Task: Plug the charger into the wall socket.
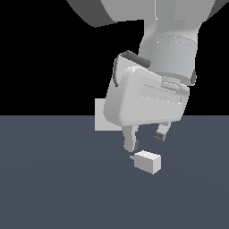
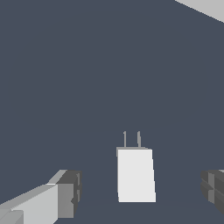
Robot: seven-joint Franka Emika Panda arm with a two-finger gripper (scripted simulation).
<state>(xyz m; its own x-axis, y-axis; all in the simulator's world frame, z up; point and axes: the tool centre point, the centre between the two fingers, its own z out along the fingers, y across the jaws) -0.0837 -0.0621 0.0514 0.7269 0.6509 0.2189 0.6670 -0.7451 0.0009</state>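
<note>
Off-white and boxy, the charger (image 1: 148, 162) lies on the flat slate-blue floor (image 1: 53, 188), a short thin prong stub sticking out of the end that faces the exterior view's left. In the wrist view the charger (image 2: 135, 175) shows two thin grey prongs (image 2: 131, 139) rising side by side from its far end, and its pale body sits between the two dark finger pads, touching neither.

The gripper (image 1: 145, 138) hangs just above the charger, its pale housing tilted, the two fingers pointing down at the floor. The jaws stand wide open with nothing between them but air; one finger (image 1: 130, 139) comes down close over the charger's prong end, and the other finger (image 1: 161, 133) is higher and towards the exterior view's right. In the wrist view the gripper (image 2: 142, 190) has one pad (image 2: 70, 193) well to one side of the charger and the other pad (image 2: 213, 188) at the frame's edge on the opposite side, both clear of the block.

The wall socket (image 1: 103, 120) stands upright farther back, to the exterior view's left, a flat pale panel largely hidden behind the gripper's body, well apart from the charger. Its holes cannot be made out. A pale strip in one corner of the wrist view (image 2: 205, 6) is probably the same panel.
</note>
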